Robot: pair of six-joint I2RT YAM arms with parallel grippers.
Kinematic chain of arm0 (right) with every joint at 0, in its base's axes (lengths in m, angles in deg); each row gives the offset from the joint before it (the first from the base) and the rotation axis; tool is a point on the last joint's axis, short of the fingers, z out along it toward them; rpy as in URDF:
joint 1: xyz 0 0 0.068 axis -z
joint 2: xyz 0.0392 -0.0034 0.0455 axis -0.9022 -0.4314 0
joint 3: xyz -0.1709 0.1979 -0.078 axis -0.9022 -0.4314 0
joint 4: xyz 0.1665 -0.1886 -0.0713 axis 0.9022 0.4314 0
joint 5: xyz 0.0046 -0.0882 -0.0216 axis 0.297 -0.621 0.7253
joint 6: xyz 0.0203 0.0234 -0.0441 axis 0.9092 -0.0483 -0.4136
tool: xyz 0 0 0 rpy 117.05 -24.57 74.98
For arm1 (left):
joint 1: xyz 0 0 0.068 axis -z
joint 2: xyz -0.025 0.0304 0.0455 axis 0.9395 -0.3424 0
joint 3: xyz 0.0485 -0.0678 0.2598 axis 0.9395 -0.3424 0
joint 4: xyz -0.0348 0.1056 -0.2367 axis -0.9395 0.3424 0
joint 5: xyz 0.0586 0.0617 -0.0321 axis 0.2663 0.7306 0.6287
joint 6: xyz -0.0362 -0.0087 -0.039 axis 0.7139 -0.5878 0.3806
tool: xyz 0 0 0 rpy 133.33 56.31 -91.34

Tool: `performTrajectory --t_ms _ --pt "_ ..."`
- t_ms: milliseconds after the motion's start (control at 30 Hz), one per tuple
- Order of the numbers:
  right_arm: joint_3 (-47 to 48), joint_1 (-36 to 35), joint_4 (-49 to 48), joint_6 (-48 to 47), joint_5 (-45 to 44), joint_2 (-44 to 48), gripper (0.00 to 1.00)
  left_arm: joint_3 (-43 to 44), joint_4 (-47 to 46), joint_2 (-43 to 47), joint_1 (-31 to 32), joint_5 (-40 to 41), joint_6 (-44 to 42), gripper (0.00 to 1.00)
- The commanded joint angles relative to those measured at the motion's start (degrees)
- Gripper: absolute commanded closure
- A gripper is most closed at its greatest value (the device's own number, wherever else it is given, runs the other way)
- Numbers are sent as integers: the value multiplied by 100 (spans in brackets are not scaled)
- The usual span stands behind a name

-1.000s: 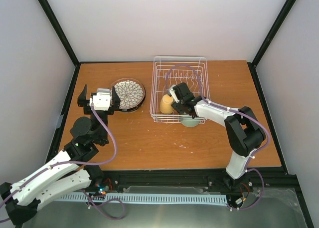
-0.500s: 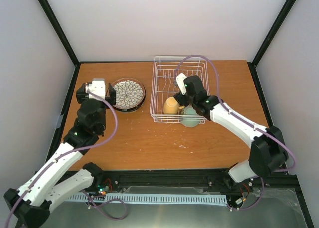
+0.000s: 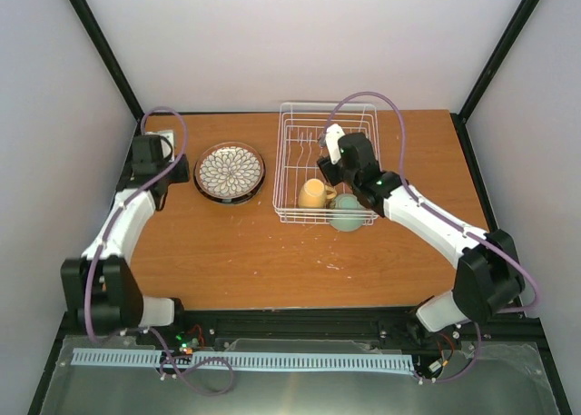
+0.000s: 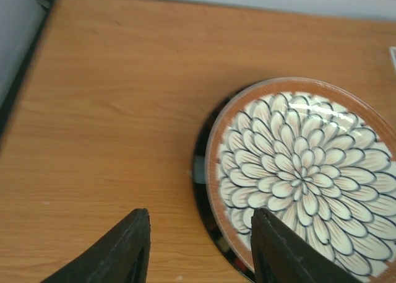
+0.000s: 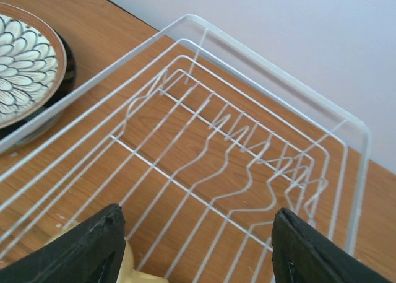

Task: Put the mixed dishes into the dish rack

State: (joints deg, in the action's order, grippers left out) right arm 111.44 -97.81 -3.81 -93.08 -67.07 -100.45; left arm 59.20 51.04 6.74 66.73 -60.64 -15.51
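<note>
Nearest on the bench point(image 3: 272, 270), at the rack's point(image 3: 283, 161) near end: yellow mug point(image 3: 313, 194) lying inside, green bowl point(image 3: 345, 214) at the near right corner. Cannot tell whether the bowl sits fully inside or on the rim.

Right end effector point(image 5: 198, 212): fingers spread wide, nothing between them, hanging over the rack just beyond the mug.

Left end effector point(image 4: 201, 215): fingers spread, empty, just beside the left edge of the plate stack, not touching it. Petal plate point(image 4: 303, 178) on top, flat on the bench, left of the rack and apart from it.

Far end of rack: upright prongs point(image 5: 247, 147), no plate in them.

Step, by judgement: cups done, plates next, top plate first. The next move calls for a finger under the plate's rim, a lift, a turn onto edge, then a slot between prongs. The rack lies on the right arm's side, so a long reach or a handover is likely.

Views: the left wrist shows a dark-rimmed plate point(image 4: 204, 190) beneath the petal plate; the stack's count is unclear anywhere. The right wrist shows the bare prongs closely, but only the top view shows the bowl.
</note>
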Motion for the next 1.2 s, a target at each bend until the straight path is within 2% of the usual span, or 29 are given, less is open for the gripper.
performTrajectory --t_ms 0,67,400,1167 --pt "323 32 10 518 608 -292 36 764 497 -989 -248 -1551 -41 60" --pt "317 40 -63 543 740 -312 35 988 633 -1402 -327 -1738 -87 64" --pt "404 109 92 502 817 -403 33 1651 1187 -2483 -496 -2476 -353 71" --pt "461 128 261 387 928 -439 30 1845 1207 -3171 -515 -2150 -460 70"
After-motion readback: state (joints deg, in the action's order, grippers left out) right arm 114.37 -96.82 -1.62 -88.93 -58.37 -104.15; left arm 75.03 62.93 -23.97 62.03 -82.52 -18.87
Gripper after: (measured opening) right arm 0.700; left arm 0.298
